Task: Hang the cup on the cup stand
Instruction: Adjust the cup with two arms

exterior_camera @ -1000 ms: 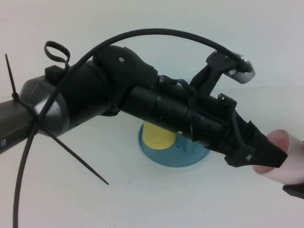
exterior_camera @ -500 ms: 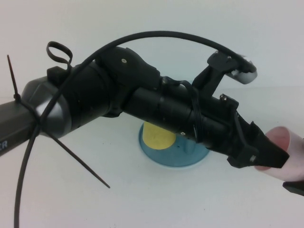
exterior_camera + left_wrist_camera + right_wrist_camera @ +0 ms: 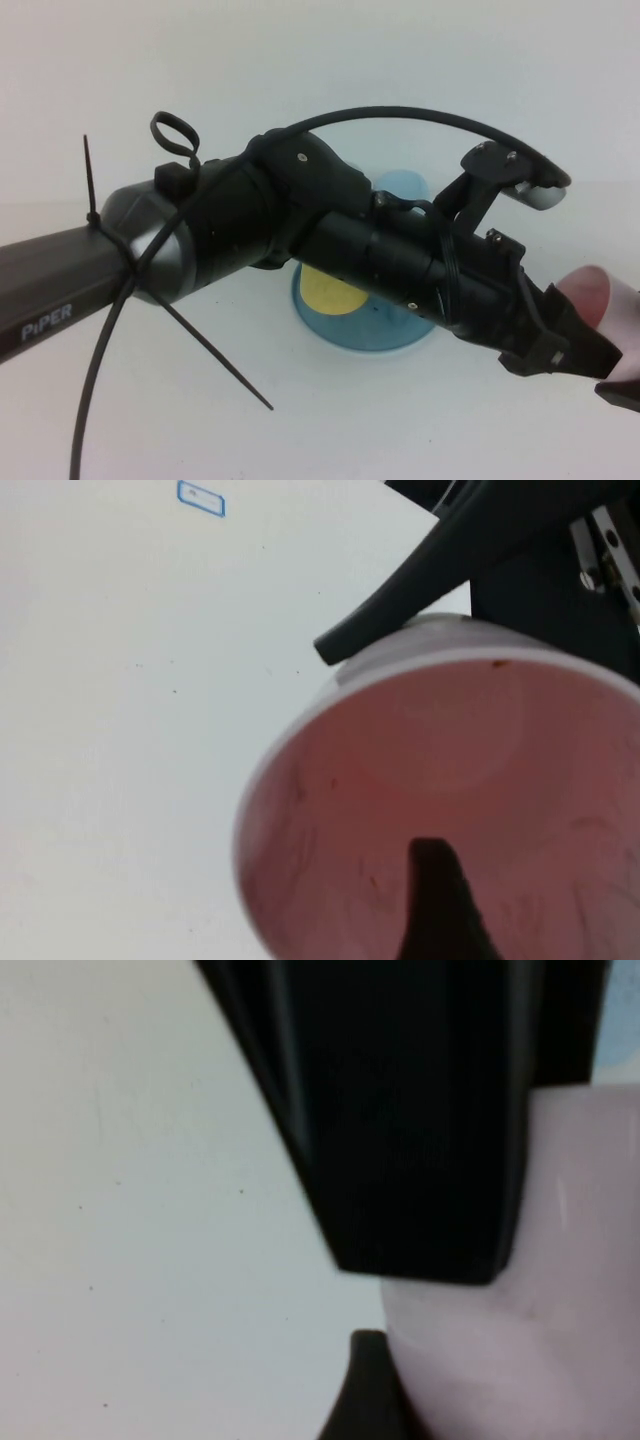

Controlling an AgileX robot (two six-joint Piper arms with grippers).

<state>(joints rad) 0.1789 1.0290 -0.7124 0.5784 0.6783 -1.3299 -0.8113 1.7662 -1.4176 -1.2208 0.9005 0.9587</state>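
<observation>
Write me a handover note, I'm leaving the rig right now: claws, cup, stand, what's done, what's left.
Left claw: open, stretched across to the right, one finger inside the pink cup, the other outside its rim.
Right claw: holding that cup, far right.
Cup stand: centre of the table, a yellow cup on it.
Done: pink cup picked up.
Left: hang it on the stand.

Left claw (image 3: 585, 345) meets the pink cup (image 3: 600, 300), right of the cup stand (image 3: 370, 330).
</observation>
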